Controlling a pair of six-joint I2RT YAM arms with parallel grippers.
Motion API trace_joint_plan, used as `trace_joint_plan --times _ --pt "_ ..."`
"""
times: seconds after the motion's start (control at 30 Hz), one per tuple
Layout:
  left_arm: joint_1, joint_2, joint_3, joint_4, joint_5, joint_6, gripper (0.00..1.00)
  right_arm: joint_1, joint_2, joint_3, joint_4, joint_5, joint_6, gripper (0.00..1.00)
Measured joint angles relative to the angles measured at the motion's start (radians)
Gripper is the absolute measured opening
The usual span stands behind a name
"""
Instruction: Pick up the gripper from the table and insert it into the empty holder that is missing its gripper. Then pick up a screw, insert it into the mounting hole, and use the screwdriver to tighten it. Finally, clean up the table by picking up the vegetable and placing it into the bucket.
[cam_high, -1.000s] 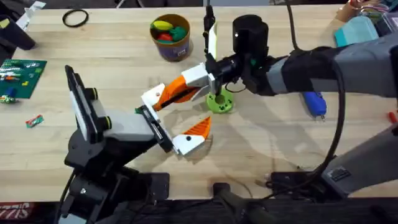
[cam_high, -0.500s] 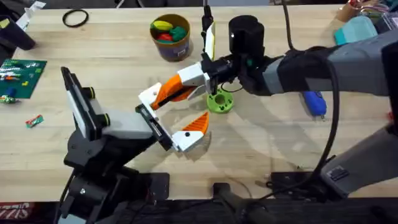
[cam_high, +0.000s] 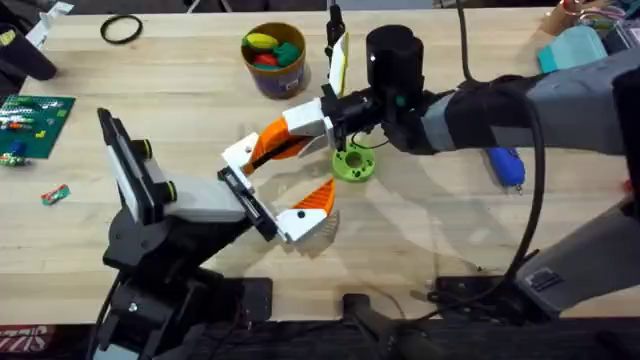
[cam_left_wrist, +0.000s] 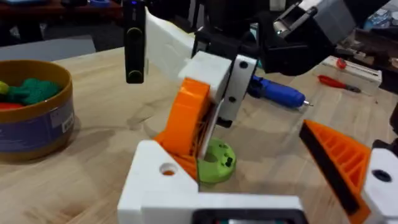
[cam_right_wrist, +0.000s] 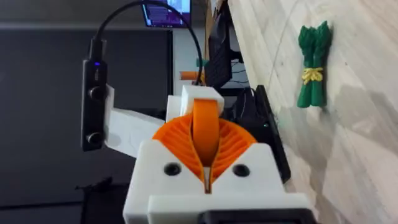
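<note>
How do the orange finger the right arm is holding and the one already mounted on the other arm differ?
The held gripper has no white base and hangs above the table in the right gripper. The mounted finger is a triangle with one white base, fixed on the holder. Both are orange ribbed plastic.

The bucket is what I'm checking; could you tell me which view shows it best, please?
The overhead view: the bucket sits whole near the table's far edge, with the toy food inside seen from above. The left wrist view shows its side wall and rim, cut off at the picture's edge.
</note>
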Motion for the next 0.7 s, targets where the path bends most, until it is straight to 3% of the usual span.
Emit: trace_joint_plan --times 0.7 --pt "0.005 0.000 0.001 -0.001 -0.042 -0.006 0.987 0.029 0.000 0.008 0.002 0.056 -0.009 0.013"
